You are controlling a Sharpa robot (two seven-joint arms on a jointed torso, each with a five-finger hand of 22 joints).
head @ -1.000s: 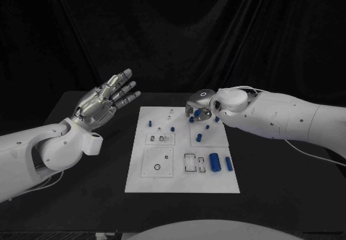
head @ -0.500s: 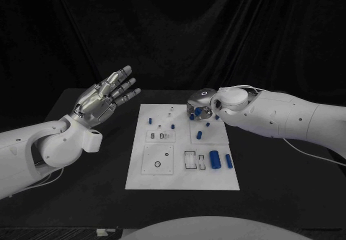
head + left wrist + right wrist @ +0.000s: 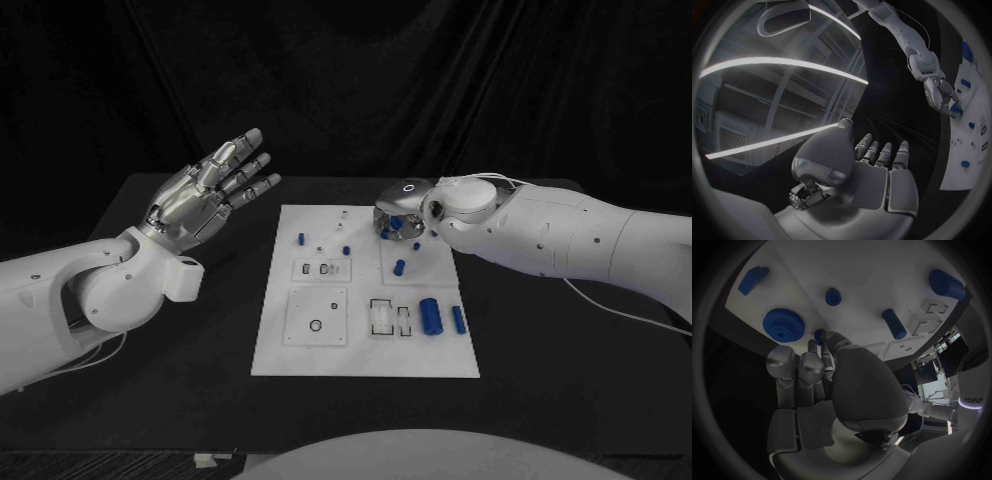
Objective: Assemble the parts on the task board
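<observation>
The black bench carries the white task board in its middle. The left hand is up in the air beside the board, fingers spread, holding nothing. The right hand reaches down at the board's far end, its fingertips touching a small blue part near a blue gear.

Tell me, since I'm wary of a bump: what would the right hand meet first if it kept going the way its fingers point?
Probably the small blue peg at the right hand's fingertips, then the task board; whether they already touch is unclear.
</observation>
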